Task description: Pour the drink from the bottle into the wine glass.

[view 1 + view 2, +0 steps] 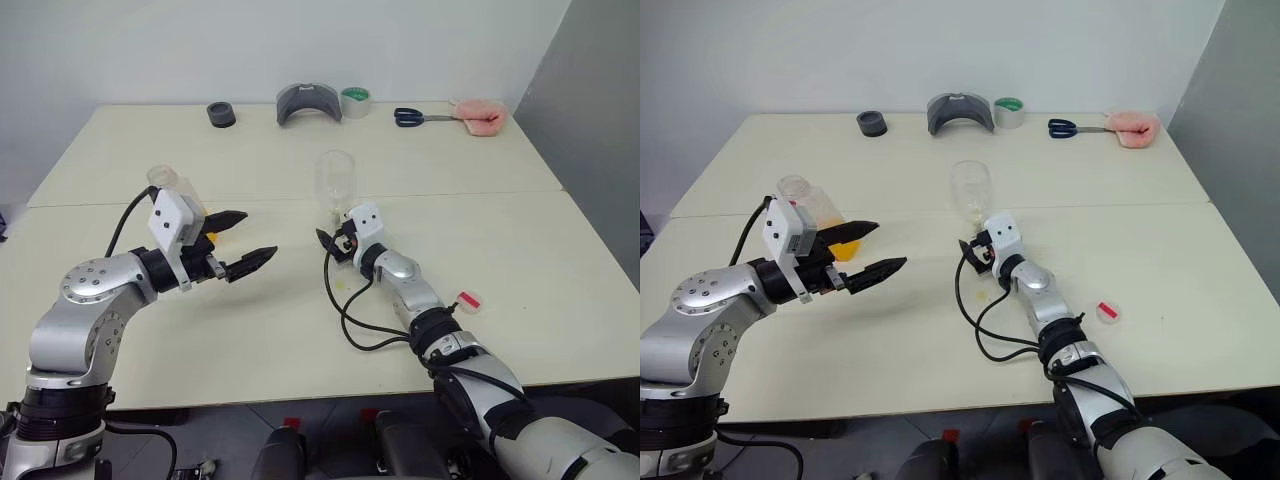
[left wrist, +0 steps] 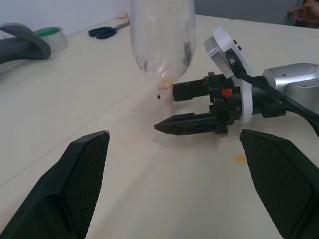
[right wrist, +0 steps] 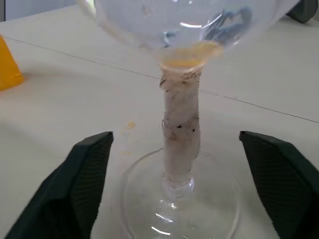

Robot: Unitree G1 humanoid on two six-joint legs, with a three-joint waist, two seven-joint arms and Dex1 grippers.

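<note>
Both black two-fingered hands, left [image 1: 243, 240] and right [image 2: 167, 110], gape empty; clear stemmed wine glass [image 3: 179, 124] holds only orange dregs (pouring apparently undone).

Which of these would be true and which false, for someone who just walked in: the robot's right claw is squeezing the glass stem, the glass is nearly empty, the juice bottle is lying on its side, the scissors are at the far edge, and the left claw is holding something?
1. The right gripper is squeezing the stem of the wine glass. False: its fingers stand open on either side of the stem.
2. The glass is nearly empty. True: only a trace of orange sits at the bottom of the bowl.
3. The bottle lies on its side. False: it stands upright behind the left gripper.
4. The scissors lie near the table's far edge. True.
5. The left gripper holds something. False: it is open and holds nothing.
</note>
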